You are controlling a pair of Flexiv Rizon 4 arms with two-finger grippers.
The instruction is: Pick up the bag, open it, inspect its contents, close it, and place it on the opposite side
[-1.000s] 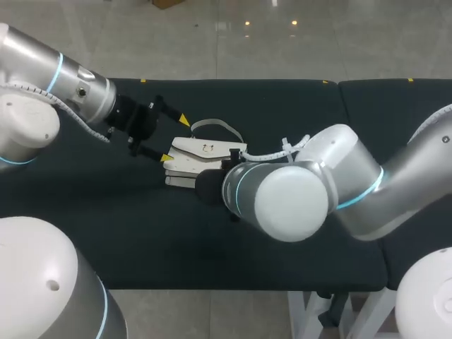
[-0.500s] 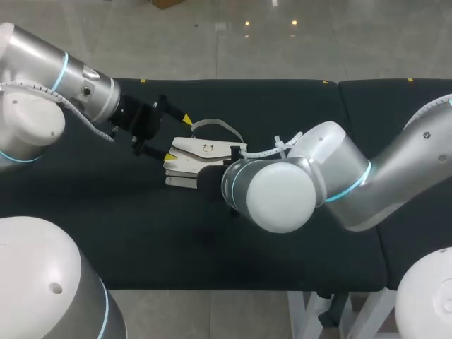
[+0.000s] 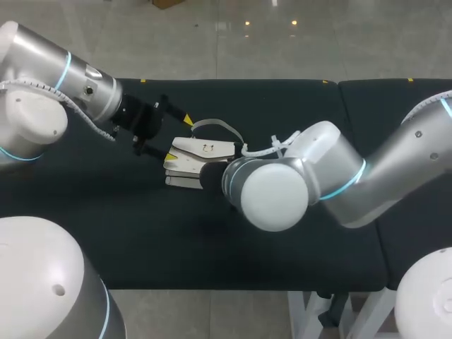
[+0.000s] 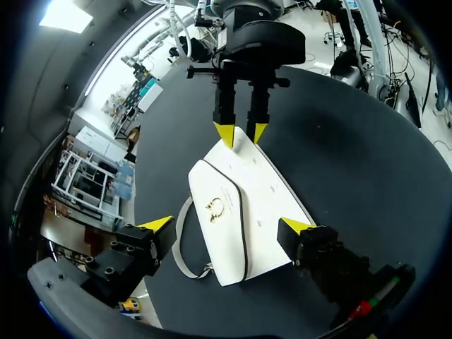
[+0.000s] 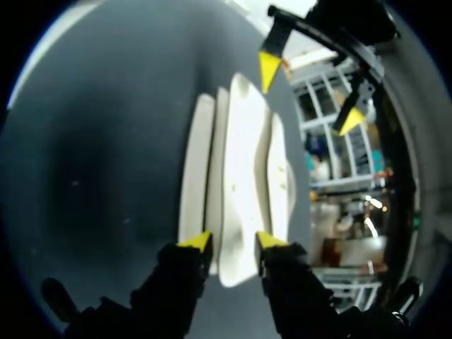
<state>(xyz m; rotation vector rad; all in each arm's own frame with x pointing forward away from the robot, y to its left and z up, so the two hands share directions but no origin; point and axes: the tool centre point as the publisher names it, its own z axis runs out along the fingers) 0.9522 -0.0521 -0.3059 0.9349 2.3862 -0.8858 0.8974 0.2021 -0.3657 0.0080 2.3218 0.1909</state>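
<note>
On the dark counter (image 3: 282,233) lies a white bag (image 3: 201,152). The left pincer (image 3: 179,138) gapes wide astride one end, and the right pincer (image 5: 232,241), set narrow, straddles the other.

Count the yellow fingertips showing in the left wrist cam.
4. Two are on the left end effector, one on each side of the bag at its near end. Two are on the right end effector, at the bag's far end. None looks hidden.

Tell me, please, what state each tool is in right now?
Left tool: open, straddling the bag.
Right tool: at the bag's other end; cannot be told.
</note>
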